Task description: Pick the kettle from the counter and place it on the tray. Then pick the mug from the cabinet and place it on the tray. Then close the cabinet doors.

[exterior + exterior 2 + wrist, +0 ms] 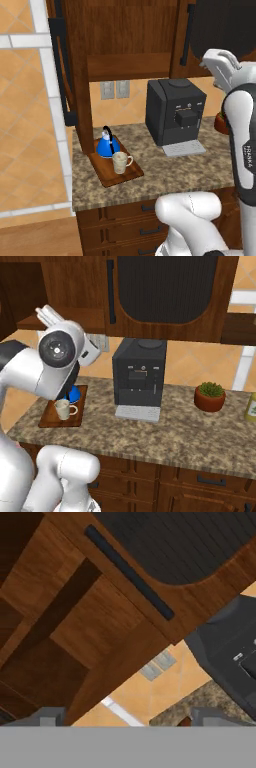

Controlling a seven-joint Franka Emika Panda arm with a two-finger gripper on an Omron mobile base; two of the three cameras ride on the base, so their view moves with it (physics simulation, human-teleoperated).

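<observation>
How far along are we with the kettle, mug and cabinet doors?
Done: the kettle and mug both sit on the tray. In hand: nothing; the hand is open, raised near the right door, which looks shut. Left: the left door stands swung open and needs closing.

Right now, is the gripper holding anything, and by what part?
Nothing is held. The gripper is open in front of the cabinet, fingertips apart with nothing between them. The kettle and the mug sit on the tray.
</observation>
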